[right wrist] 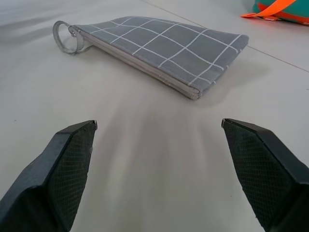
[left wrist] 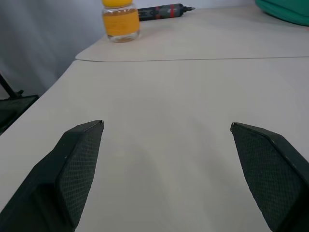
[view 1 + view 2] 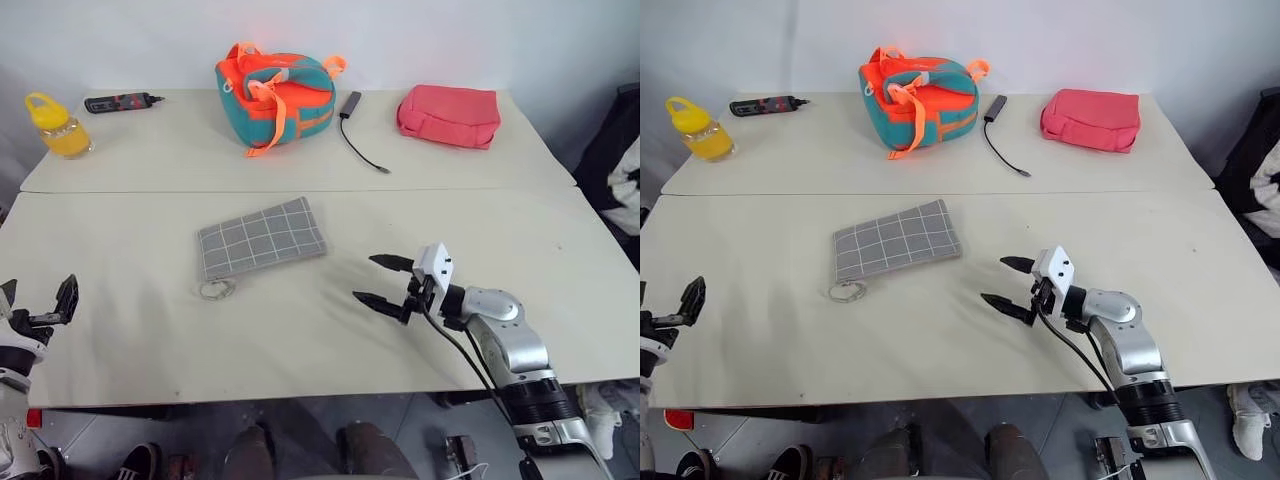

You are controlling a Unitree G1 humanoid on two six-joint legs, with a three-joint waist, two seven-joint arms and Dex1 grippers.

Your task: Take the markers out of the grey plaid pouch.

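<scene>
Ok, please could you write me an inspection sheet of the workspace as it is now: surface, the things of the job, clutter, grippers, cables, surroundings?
Surface: two pale tables pushed together, seam across the middle.
Job's things: grey plaid pouch lies flat on the near table, looks closed, metal ring at its corner. Markers: nothing seen.
Clutter: on the far table, yellow bottle, black-and-red tool, teal-and-orange bag, pink pouch.
Grippers: left gripper open, at the near left edge, empty. Right gripper open, empty, pointing at the pouch, apart from it.
Cables: black cable between bag and pink pouch.
Surroundings: white wall behind; shoes on the floor below.
</scene>
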